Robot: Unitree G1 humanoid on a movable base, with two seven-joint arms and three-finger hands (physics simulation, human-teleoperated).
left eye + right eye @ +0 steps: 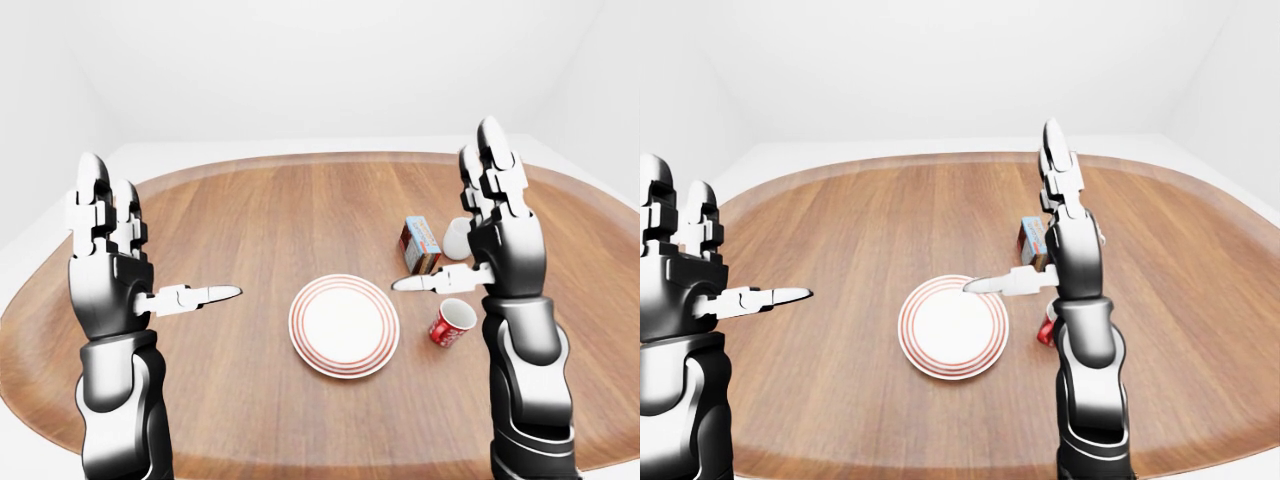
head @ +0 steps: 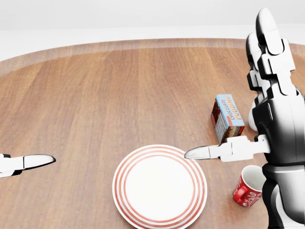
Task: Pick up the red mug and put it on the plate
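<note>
One red mug [image 1: 452, 322], upright on desk [image 1: 250, 220], just right of striped plate [image 1: 344, 326], near pudding box [image 1: 420, 245]. Right hand [image 1: 497, 225] raised, fingers spread, empty; left hand [image 1: 108, 255] likewise. Advice: lower right hand beside mug, clear of box.

A broad oval wooden table [image 1: 250, 210] with a raised rim fills the room. Plain white walls [image 1: 300, 60] rise on the far side, meeting a pale floor [image 1: 40, 255]; the light is even and soft.
</note>
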